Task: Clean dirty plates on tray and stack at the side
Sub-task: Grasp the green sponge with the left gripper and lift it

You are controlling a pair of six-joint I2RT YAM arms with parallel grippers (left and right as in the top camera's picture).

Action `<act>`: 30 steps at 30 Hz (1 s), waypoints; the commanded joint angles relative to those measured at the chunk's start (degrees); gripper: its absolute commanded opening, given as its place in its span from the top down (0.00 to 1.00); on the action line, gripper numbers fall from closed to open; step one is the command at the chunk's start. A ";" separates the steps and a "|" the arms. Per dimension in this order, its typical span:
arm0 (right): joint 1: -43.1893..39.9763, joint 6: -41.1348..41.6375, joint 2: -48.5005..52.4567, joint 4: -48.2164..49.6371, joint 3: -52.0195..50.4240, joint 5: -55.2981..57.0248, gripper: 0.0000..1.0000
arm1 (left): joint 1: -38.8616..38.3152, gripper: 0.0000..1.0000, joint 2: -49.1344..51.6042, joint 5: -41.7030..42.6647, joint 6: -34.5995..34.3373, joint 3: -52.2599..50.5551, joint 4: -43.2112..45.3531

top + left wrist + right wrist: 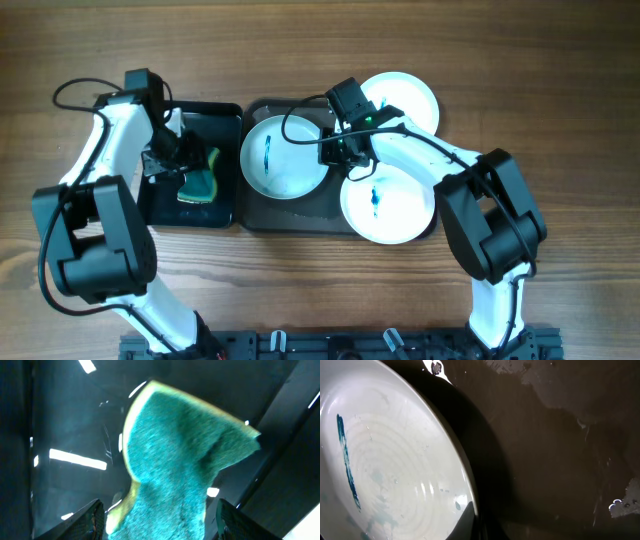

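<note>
Three white plates show in the overhead view. One with a blue streak [285, 155] lies at the left of the dark grey tray [300, 212]. A second streaked plate [388, 205] sits at the tray's lower right. A third plate [405, 98], with a blue streak partly showing, is at the upper right. My right gripper [345, 150] is shut on the right rim of the left plate [395, 460]; one finger [480, 525] lies inside the rim. My left gripper [185, 165] is open, its fingers [162, 522] on either side of a green and yellow sponge [180, 460].
The sponge [200, 185] lies in a smaller glossy black tray [225, 130] left of the grey tray. The grey tray's floor [560, 460] looks wet. Wooden table surrounds both trays.
</note>
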 commanded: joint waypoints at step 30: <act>-0.26 0.17 1.51 0.44 1.11 -1.46 0.96 | -2.36 0.96 -0.42 1.38 -1.42 -1.75 3.91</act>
